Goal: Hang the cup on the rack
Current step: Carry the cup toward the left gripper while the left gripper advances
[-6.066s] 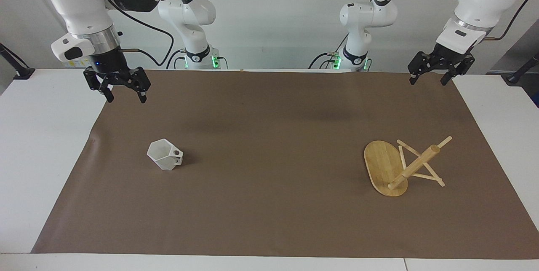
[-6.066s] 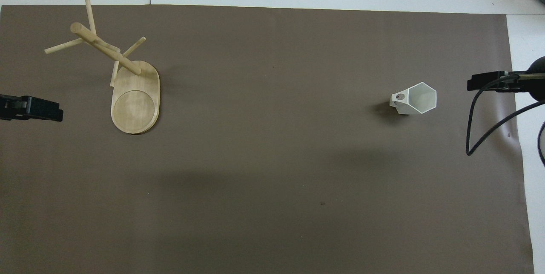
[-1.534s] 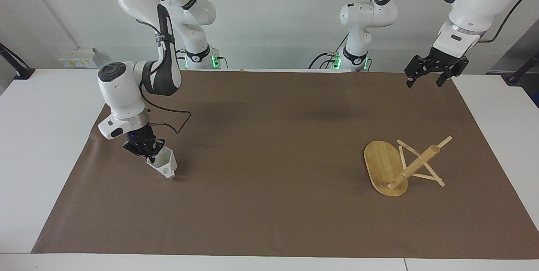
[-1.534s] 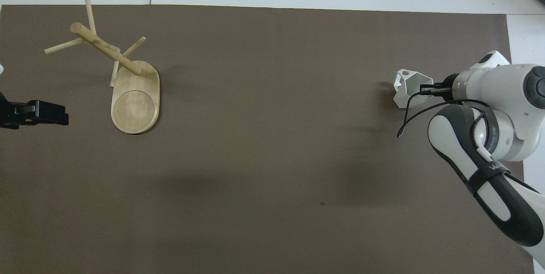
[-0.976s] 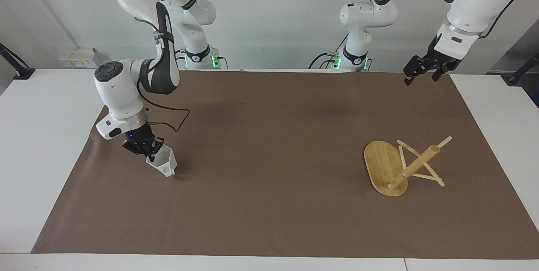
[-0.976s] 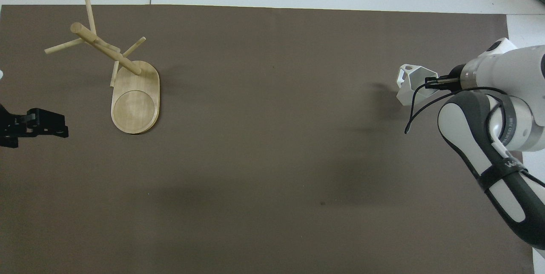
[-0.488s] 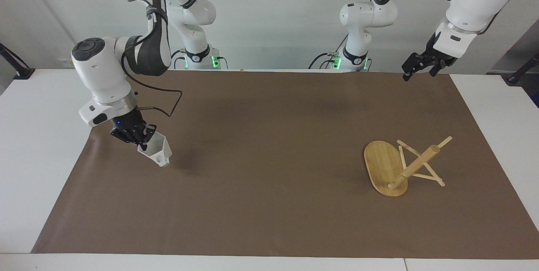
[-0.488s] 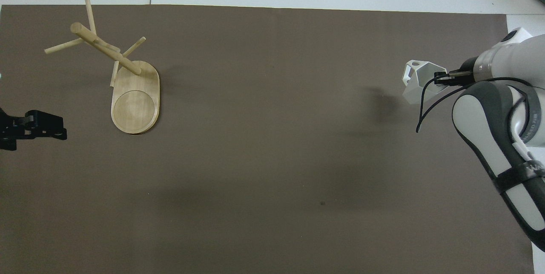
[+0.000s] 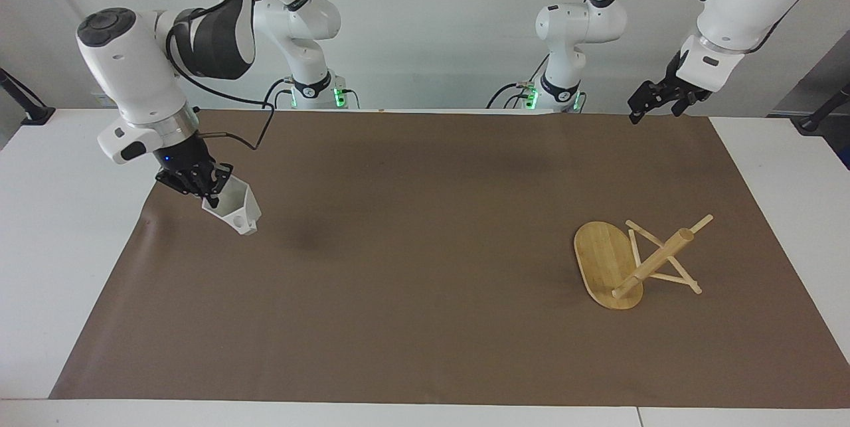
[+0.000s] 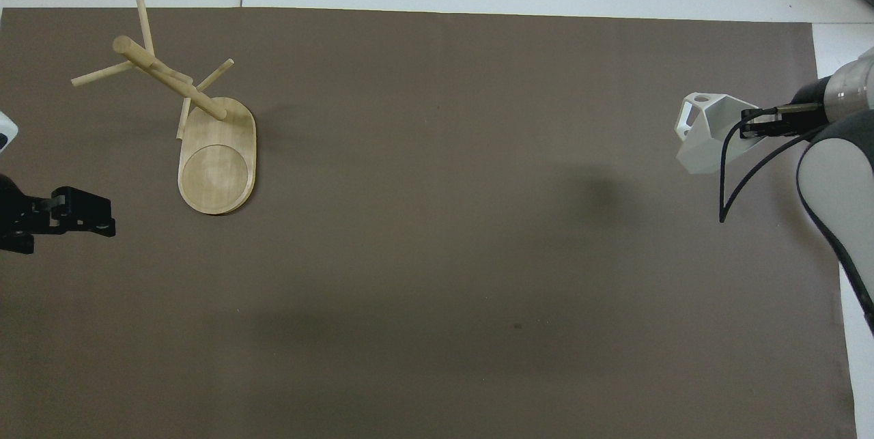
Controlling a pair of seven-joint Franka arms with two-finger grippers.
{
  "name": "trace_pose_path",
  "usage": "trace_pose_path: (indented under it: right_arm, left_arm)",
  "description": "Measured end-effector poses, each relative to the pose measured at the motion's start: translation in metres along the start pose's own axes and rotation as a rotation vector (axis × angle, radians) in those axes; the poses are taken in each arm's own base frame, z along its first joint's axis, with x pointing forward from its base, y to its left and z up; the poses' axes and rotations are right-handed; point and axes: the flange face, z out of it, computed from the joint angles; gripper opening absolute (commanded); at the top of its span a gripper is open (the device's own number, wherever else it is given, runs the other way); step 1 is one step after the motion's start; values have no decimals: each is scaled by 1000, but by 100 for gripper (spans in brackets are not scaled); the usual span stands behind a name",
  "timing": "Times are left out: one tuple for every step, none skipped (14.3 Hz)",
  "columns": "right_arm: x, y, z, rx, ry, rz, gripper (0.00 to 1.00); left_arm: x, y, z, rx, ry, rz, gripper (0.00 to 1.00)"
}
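The right gripper (image 9: 211, 193) is clamped on the rim of the cup (image 9: 234, 208), its black fingers pinching 1 wall of the rim, and it holds the cup tilted in the air over the right arm's end of the brown mat (image 9: 425, 321). The left gripper (image 9: 654, 103) hangs with its fingers spread apart over the mat, at the left arm's end, where that arm waits.

The table (image 9: 60, 214) is smooth and white. The mat is the largest thing on it, a flat, matte brown rectangle covering most of the top.

The rack (image 9: 631, 261) comes next. It is light bamboo with a visible grain, and it stands upright on the mat toward the left arm's end, well apart from the cup. Its flat oval base lies flat, its thick round post rises from the base, and thin round pegs cross the post.

The cup is the smallest: matte white, angular and faceted, with a polygonal rim. Its blocky handle, pierced by 1 round hole, points downward and away from the gripper.
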Motion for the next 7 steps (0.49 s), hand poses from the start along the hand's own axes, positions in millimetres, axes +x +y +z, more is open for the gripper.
trace_pose_path:
  right_arm:
    - [-2,0,-9,0,-10,0,0]
    - [-5,0,-17,1,-20,0,0]
    - [-7,-1,-24,2,-31,1,0]
    - [-10,-1,-30,2,-43,4,0]
    - [-13,-2,-37,3,-53,9,0]
    - [-15,-3,-44,3,-61,13,0]
    - [-17,-3,-51,3,-67,14,0]
  left_arm:
    - [-2,2,0,-10,-9,-54,100]
    - [-5,4,0,-25,-27,-101,100]
    - [-8,7,1,-40,-50,-139,100]
    - [-11,9,1,-50,-69,-176,100]
    - [-14,11,2,-56,-86,-210,100]
    - [-16,13,2,-56,-96,-236,100]
    - [-19,17,2,-52,-102,-249,100]
